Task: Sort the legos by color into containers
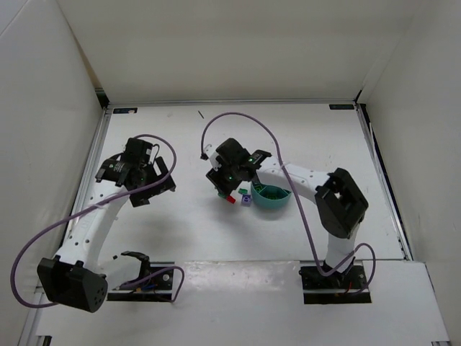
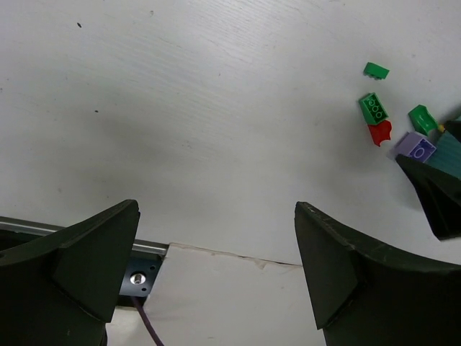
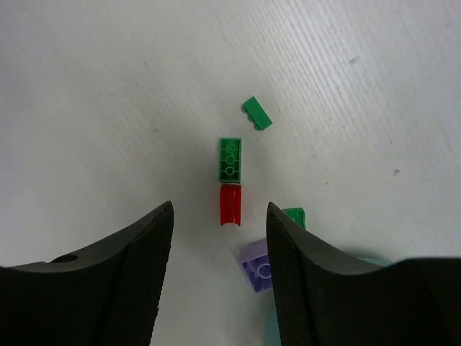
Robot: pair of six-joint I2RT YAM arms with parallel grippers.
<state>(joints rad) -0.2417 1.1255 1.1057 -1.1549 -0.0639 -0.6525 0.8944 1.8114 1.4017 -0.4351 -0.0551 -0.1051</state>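
Right gripper (image 3: pixel 218 216): hangs low over the white tabletop (image 3: pixel 108 86), fingers apart, grips nothing. Between the fingertips, touching neither: small red plastic lego brick (image 3: pixel 230 204), flat on the table. Just beyond it, end to end: green studded lego brick (image 3: pixel 230 159). Further out, lying apart: smaller green brick (image 3: pixel 257 113). By the right-hand finger: another green piece (image 3: pixel 294 216) and a pale purple brick (image 3: pixel 258 265), the latter just beside the round teal plastic divided bowl (image 1: pixel 277 207). Inside the bowl: some green, compartments too small to tell. Left gripper (image 2: pixel 216 216): well apart from the cluster, fingers spread wide, empty.
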